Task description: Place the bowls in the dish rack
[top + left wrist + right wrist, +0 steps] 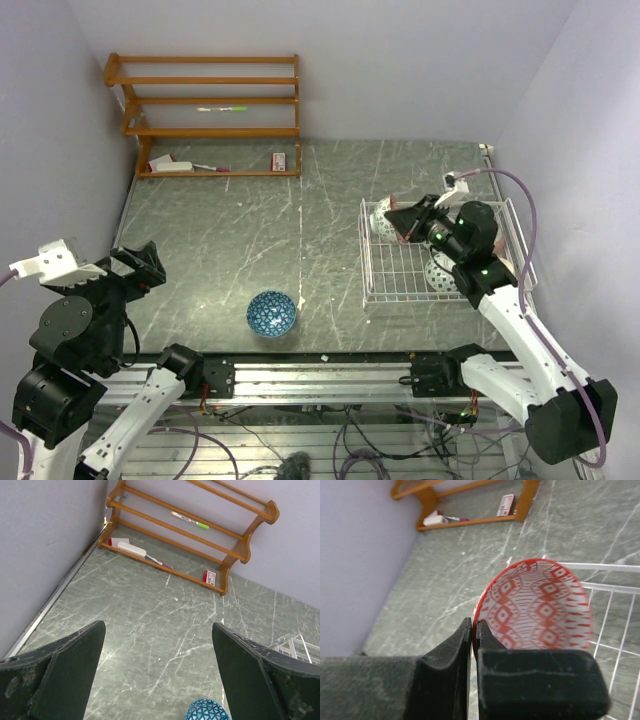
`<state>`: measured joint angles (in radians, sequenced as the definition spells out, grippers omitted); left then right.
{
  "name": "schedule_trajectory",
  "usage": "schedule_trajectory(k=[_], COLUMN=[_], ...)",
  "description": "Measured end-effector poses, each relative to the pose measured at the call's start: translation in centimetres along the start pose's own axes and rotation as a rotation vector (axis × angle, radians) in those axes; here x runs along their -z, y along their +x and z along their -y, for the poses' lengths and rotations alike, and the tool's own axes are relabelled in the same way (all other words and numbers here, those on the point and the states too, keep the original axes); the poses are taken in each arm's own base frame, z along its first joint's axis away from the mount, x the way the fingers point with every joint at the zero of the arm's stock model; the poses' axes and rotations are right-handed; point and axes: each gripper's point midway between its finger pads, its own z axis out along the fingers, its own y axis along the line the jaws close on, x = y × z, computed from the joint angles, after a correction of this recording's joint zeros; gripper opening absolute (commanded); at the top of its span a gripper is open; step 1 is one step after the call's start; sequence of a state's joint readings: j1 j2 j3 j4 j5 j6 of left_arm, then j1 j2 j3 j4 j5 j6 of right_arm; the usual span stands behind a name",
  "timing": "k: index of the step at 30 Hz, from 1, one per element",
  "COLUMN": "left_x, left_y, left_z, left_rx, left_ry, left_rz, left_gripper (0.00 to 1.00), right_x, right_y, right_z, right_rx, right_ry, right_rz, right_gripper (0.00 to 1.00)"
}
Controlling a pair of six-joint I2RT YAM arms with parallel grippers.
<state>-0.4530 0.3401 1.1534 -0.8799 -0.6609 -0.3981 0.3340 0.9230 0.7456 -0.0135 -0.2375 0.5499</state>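
My right gripper (476,630) is shut on the rim of a red-patterned bowl (540,605) and holds it on edge over the far left end of the white wire dish rack (395,290). In the top view that gripper (408,222) hangs above the rack. Two pale patterned bowls (379,224) (440,272) stand inside the rack. A blue bowl (271,312) sits upright on the table near the front edge. It also shows in the left wrist view, as the blue bowl (206,711) below my open, empty left gripper (157,630).
An orange wooden shelf (210,105) stands at the back left against the wall, with a pen and small items on it. Purple walls close in the left, back and right sides. The rack's corner (295,647) shows at the right of the left wrist view.
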Motion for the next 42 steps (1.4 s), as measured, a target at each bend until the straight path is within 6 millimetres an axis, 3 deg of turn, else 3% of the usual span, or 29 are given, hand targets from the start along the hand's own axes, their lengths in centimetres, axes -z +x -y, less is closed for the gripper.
schedule_trajectory(k=[5, 9, 12, 17, 24, 32, 42], left_x=[0.0, 0.0, -0.1, -0.5, -0.8, -1.3, -1.9], left_y=[0.0, 0.0, 0.1, 0.1, 0.0, 0.0, 0.4], left_z=[0.0, 0.0, 0.1, 0.4, 0.6, 1.1, 1.4], left_rx=[-0.002, -0.002, -0.004, -0.010, -0.016, -0.025, -0.041], left_ry=[-0.001, -0.001, -0.002, -0.002, 0.000, 0.000, -0.004], left_rz=[0.000, -0.001, -0.003, -0.010, -0.009, -0.011, -0.021], left_gripper=[0.99, 0.99, 0.99, 0.99, 0.99, 0.99, 0.99], right_x=[0.4, 0.7, 0.9, 0.6, -0.1, -1.2, -2.8], right_y=[0.1, 2.1, 3.0, 2.0, 3.1, 3.4, 5.1], right_z=[2.5, 4.9, 5.1, 4.7, 7.0, 7.5, 9.3], right_rx=[-0.143, -0.287, -0.355, -0.402, -0.527, -0.603, -0.709], right_ry=[-0.048, -0.051, -0.068, -0.130, -0.114, -0.149, -0.140], right_rz=[0.015, -0.007, -0.028, -0.001, -0.002, -0.016, -0.059], right_gripper=[0.00, 0.00, 0.00, 0.00, 0.00, 0.00, 0.00])
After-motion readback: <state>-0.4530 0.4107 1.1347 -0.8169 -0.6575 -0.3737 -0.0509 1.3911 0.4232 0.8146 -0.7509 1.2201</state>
